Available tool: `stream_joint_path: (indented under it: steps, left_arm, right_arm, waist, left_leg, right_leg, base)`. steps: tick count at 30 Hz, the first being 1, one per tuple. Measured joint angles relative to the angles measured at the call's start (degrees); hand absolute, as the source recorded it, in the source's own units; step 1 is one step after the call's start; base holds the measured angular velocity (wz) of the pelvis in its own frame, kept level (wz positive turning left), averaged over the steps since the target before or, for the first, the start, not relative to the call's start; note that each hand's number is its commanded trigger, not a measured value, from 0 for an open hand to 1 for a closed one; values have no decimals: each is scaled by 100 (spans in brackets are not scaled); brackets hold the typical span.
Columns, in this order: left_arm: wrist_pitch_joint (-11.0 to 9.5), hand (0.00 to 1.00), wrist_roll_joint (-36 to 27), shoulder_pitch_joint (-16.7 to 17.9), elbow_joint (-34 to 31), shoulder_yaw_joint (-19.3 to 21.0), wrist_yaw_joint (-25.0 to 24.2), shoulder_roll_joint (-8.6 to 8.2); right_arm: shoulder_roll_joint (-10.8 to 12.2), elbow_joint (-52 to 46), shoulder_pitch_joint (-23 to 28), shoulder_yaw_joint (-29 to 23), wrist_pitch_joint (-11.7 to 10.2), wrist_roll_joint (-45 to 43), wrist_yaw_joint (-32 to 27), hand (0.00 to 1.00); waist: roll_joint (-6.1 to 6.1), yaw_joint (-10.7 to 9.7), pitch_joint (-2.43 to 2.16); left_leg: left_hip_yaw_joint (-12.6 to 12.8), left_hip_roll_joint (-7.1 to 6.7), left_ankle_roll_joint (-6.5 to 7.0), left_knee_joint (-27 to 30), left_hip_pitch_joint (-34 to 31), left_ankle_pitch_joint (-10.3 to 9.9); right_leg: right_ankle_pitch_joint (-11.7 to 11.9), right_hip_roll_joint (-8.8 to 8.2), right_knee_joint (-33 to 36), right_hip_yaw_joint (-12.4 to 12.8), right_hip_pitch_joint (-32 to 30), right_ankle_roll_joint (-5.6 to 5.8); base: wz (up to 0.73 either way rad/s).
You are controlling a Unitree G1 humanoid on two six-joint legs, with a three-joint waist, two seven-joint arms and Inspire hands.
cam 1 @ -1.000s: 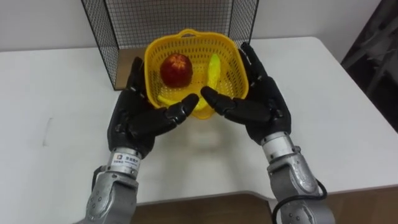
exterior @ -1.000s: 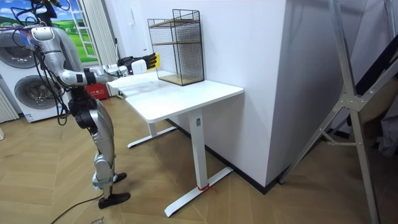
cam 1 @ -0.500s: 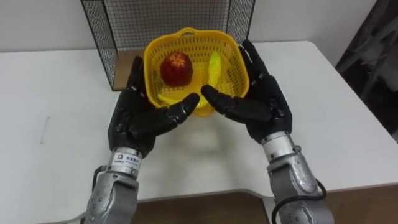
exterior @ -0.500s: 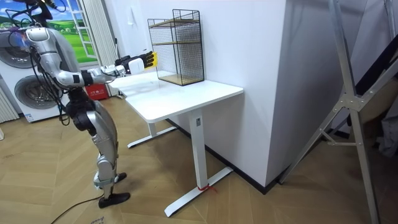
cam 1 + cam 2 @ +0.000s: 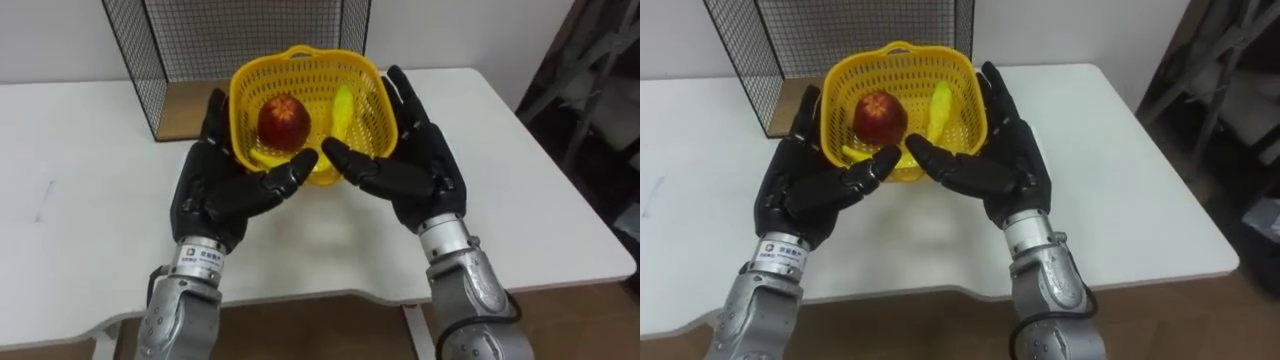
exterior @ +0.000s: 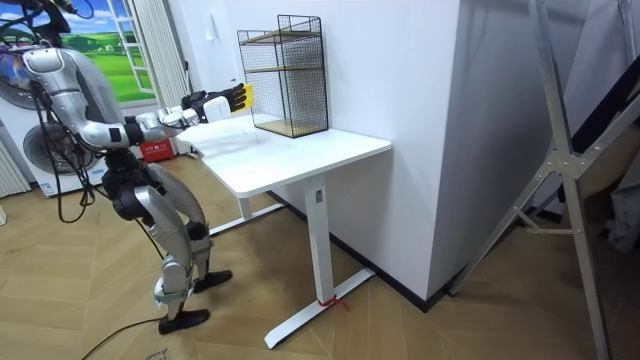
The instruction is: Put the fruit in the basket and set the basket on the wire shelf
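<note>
The left hand and right hand carry the basket between them above the counter, fingers straight and flat against its sides. An apple and a banana lie inside. The wire shelf stands just behind.

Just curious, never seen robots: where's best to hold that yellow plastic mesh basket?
Its opposite side walls, a palm from left and right, as the left hand and right hand do. The yellow plastic mesh basket is wide and open-topped, with a red apple and yellow banana inside, so level support seems safest.
</note>
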Motion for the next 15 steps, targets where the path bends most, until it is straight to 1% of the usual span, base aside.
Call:
stream_joint_path:
  steps: [1, 2, 4, 6, 7, 9, 10, 13, 14, 15]
  left_arm:
    - [-1, 0, 0, 0, 0, 1, -1, 19]
    - [-5, 0, 0, -2, 0, 0, -1, 22]
    - [-10, 0, 3, -2, 0, 0, -1, 24]
    - [-35, 0, 6, -5, -1, -12, -1, 23]
    - [-47, 0, 6, -6, -2, -12, -3, 23]
    - [-51, 0, 6, -5, -3, -12, -5, 23]
    - [-51, 0, 7, -5, -3, -13, -5, 23]
    - [-51, 0, 0, -6, -6, -25, -4, 17]
    - [-51, 0, 0, -11, -6, -27, -5, 16]
    - [-51, 0, -1, -11, -5, -53, -5, 16]
  right_arm:
    - [4, -3, 2, 3, -1, 2, 6, 0]
    - [-10, -21, -3, 1, -26, 8, 36, 0]
    - [4, -21, 0, 3, -65, 8, 59, 0]
    - [-7, -20, -1, 3, -86, 4, 59, 0]
    - [-6, -20, -2, 3, -102, 4, 59, 0]
    - [-7, -20, -1, 4, -110, 8, 60, 0]
    - [-8, -20, 1, 5, -110, 8, 60, 0]
    - [-19, -28, 6, 3, -118, 6, 60, 0]
    - [-49, -61, 6, 4, -118, 8, 60, 0]
    - [-71, -70, 3, 4, -127, 7, 60, 0]
  waist:
    - [-47, -31, -30]
    - [-97, -81, -57]
    - [-93, -77, -44]
    - [-88, -128, -35]
    - [-83, -131, -33]
    - [-91, -185, -15]
    - [-89, -188, -11]
    - [-89, -209, -11]
    - [-98, -205, -4]
    - [-112, -211, 4]
  left_leg:
    - [-20, -43, 1, -60, 45, 14]
    - [-17, -79, 28, -154, 113, 29]
    - [-18, -106, 67, -175, 206, 9]
    - [-15, -197, 99, -211, 293, -22]
    - [-14, -217, 106, -216, 292, -28]
    - [-3, -289, 128, -194, 277, -88]
    - [1, -302, 132, -177, 274, -114]
    - [10, -389, 164, -129, 250, -185]
    - [17, -463, 187, -47, 210, -250]
    - [43, -495, 222, 43, 191, -345]
  right_leg:
    - [4, -15, -61, -10, 22, 20]
    - [34, -24, -204, -2, 106, 52]
    - [70, -35, -392, -13, 266, 67]
    - [39, -118, -455, -24, 358, 115]
    - [21, -135, -455, -22, 358, 127]
    - [-88, -222, -369, -23, 327, 154]
    - [-116, -237, -358, -21, 331, 164]
    - [-202, -316, -329, -14, 329, 216]
    - [-294, -372, -223, -6, 283, 241]
    - [-417, -451, -54, 3, 240, 278]
  base:
    - [13]
    - [7]
    - [2]
    - [9]
    - [4]
    - [6]
    - [4]
    - [1]
    - [0]
    - [0]
